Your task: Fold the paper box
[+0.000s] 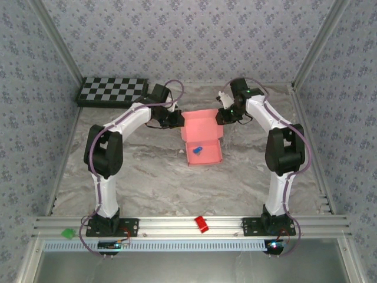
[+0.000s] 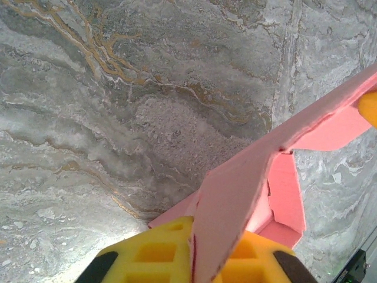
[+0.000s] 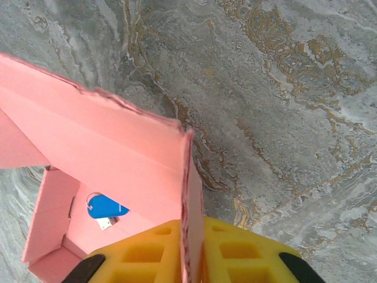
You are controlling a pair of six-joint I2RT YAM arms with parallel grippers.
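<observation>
Yellow, grid-moulded fingers (image 2: 153, 253) of the left gripper (image 2: 191, 256) pinch a thin pink card flap on the left side of the paper box (image 1: 200, 127). The right gripper (image 3: 191, 250) pinches the box's right wall edge. Under the half-formed box lies a veined grey marble tabletop (image 1: 177, 183). The box's lid panel stands raised, and a small blue tag (image 3: 105, 207) lies inside its tray.

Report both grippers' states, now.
Left gripper: closed on a side edge of the paper box.
Right gripper: closed on its opposite edge.
</observation>
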